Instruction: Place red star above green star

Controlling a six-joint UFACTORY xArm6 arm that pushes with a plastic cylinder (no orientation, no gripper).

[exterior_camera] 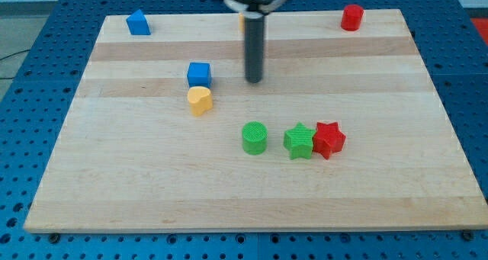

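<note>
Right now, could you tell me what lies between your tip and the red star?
In the camera view, only bare board lies between my tip and the red star; the green star sits just left of that line.

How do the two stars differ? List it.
The red star is red; the green star is green. The red star lies to the view's right, the green star to its left, touching it. My tip is nearer the green star. Both are star-shaped and similar in size.

rod top: in view where it meets the grey mount, blurred
orange block: mostly hidden behind the rod, shape cannot be told
red star: its left edge is covered by the green star
</note>
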